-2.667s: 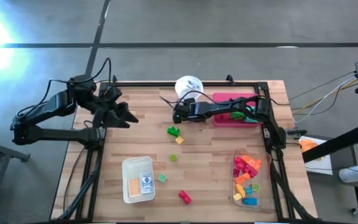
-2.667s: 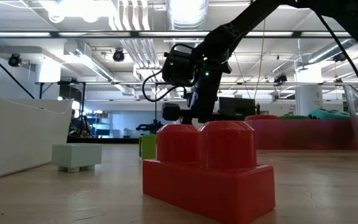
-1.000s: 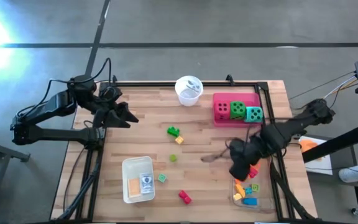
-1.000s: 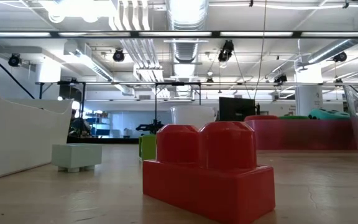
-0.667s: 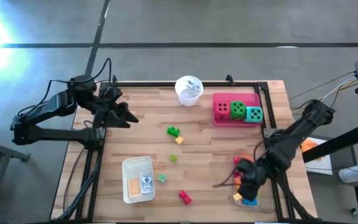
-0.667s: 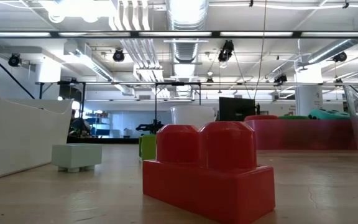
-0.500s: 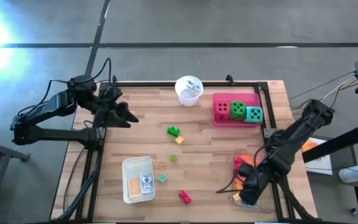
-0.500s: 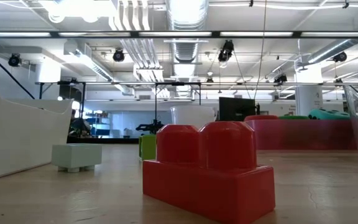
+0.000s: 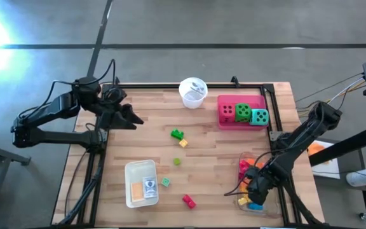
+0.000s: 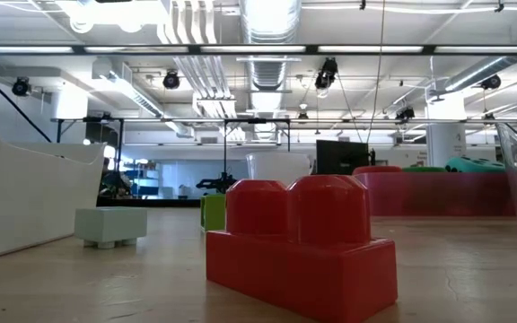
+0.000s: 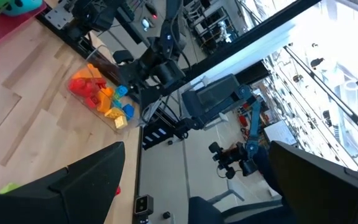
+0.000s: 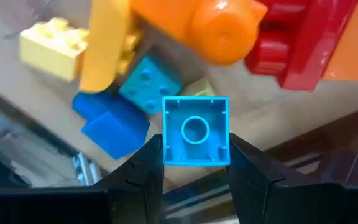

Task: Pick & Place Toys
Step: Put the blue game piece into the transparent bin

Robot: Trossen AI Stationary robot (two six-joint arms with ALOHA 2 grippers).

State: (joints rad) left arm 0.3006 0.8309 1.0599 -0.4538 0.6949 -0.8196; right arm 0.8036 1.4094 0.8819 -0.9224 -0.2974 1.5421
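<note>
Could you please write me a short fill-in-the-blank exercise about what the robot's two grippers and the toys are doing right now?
1. The right gripper grips a small ____ plastic brick.
2. It hangs over the clear tray of ____.
3. The pink tray holds ____ dotted dice.
4. The left gripper is ____.

Missing words: blue; bricks; three; open

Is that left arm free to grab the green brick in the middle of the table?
Probably yes. The left gripper hangs with its jaws open and empty, and only bare wood lies between it and the green brick. The right gripper is busy far off over the clear tray.
</note>
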